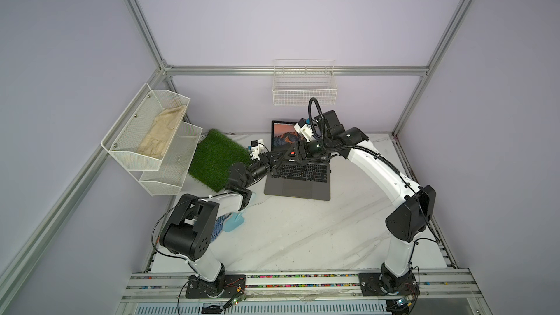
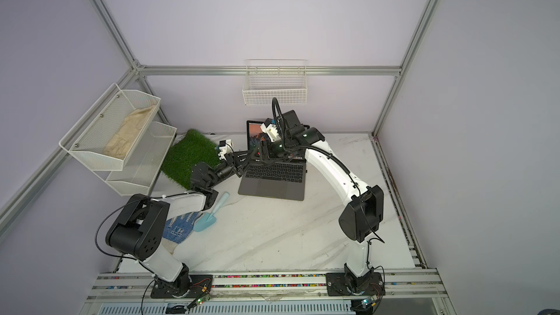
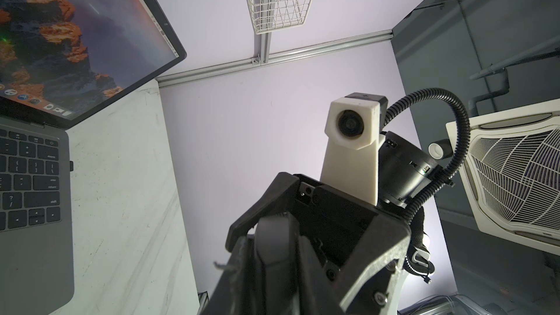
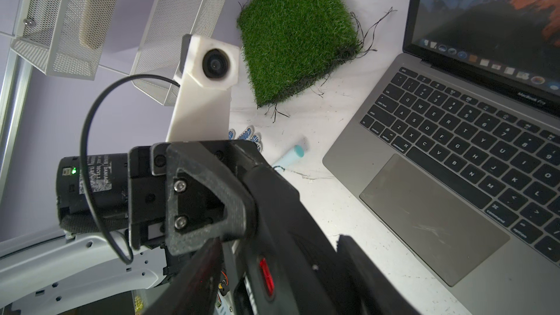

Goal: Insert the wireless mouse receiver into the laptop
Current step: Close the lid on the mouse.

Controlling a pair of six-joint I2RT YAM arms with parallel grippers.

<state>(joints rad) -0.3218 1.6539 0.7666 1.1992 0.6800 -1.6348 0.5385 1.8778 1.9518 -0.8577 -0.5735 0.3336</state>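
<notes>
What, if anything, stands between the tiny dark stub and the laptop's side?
Nothing visible. The wireless mouse receiver already sits against the right edge of the laptop, level with the return key, with no gap showing. It looks plugged in.

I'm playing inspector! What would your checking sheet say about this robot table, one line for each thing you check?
Surface: white marble-look table, scuffed.
Job's things: laptop open, screen lit; a tiny dark receiver sticks out of its side edge and looks plugged in.
Clutter: grass mat, blue dotted glove, pale blue scoop; beige cloth in the wall rack.
Grippers: left gripper shut on a black mouse above the laptop; right gripper open, jaws either side of it.
Cables: ribbed hose along the right arm; thin wire loops at the left wrist.
Surroundings: lilac walls, metal frame, wire basket.
</notes>
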